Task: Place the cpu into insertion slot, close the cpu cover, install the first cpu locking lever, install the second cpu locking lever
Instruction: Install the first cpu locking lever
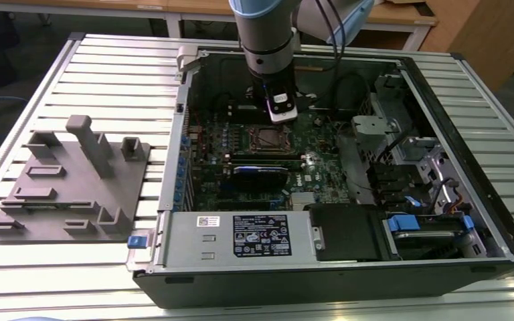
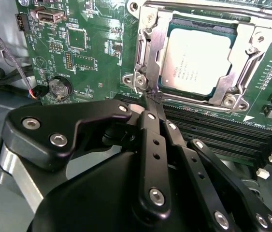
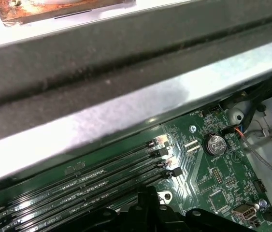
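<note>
The cpu (image 2: 196, 60) sits in the insertion slot (image 2: 199, 25) under the cpu cover (image 2: 247, 46); I judge the cover thin and stiff, best pressed at its rim. My tool (image 2: 150, 99) is closed, apparently empty.

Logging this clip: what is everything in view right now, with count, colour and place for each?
table: one, silver slats, under everything
computer case: one, black and grey, lying open on the table
moulded tray: one, grey, on the table at the exterior view's left of the case
power-supply box: one, grey with a label, inside the case
circuit board: one, green, on the case floor
insertion slot: one, dark, on the board
cpu: one, silver-grey, seated in the slot
cpu cover: one, silvery, down around the cpu
memory slots: four, black, beside the slot
coin battery: one, silver, on the board
arm: one, grey-blue, reaching into the case
gripper: one, black, shut, at the cover's corner
</note>
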Controlling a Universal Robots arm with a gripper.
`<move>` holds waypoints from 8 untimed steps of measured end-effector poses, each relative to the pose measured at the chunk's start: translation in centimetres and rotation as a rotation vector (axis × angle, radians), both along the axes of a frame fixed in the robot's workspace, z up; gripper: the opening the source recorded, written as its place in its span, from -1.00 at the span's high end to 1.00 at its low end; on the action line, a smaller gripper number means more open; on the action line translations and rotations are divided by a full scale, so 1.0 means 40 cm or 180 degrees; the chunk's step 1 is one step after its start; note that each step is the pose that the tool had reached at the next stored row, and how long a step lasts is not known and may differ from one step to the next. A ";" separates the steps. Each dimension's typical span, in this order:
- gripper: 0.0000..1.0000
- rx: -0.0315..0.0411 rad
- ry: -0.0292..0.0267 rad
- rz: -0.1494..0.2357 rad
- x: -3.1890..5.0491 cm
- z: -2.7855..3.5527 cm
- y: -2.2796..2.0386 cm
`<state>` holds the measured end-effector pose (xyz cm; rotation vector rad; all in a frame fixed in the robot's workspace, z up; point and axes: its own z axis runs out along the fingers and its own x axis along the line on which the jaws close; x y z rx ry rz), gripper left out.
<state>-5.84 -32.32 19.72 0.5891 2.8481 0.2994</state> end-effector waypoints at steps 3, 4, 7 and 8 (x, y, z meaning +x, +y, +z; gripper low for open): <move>0.80 0.0000 0.0000 0.0001 0.000 0.000 0.001; 0.80 0.0001 0.0000 0.0001 0.000 -0.001 0.001; 0.80 0.0000 -0.0001 0.0001 0.000 -0.004 0.001; 0.80 0.0000 -0.0001 0.0000 0.000 -0.004 0.001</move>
